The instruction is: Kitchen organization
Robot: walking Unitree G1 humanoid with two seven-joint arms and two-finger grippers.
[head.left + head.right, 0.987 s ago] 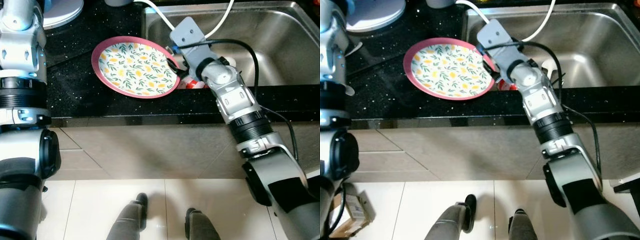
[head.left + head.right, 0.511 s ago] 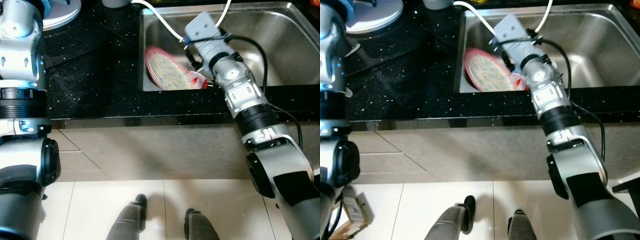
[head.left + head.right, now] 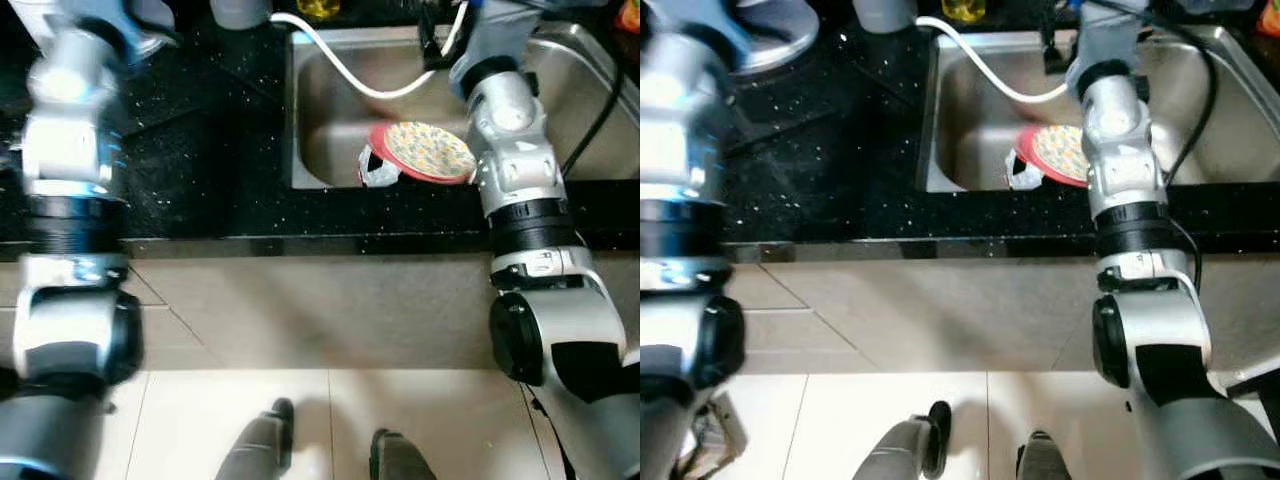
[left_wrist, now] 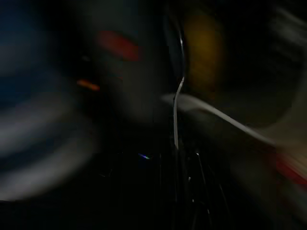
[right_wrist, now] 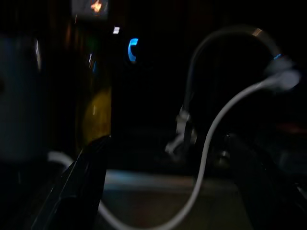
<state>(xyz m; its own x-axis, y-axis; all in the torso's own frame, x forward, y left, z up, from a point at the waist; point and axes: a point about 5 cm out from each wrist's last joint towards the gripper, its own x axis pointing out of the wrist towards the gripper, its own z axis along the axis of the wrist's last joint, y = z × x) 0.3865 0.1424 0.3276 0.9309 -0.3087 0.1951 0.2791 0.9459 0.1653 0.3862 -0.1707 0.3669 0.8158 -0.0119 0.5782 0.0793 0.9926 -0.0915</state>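
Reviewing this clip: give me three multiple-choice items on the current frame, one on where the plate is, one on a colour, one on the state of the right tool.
1. Where is the floral plate?
A. Flat on the black countertop
B. Inside the steel sink, near its front wall
C. On the tiled floor

2. What colour is the plate's rim?
A. Red-pink
B. Blue
C. Green

3. How do the right tool's fingers stand in the right wrist view?
A. Shut on the plate
B. Shut on the white hose
C. Spread apart with nothing between them

Answers: 1 B, the plate lies in the basin beside the right arm, not on the countertop. 2 A, a red-pink band rings the yellow-and-green pattern. 3 C, the two dark fingers frame open space, with the white hose beyond them.
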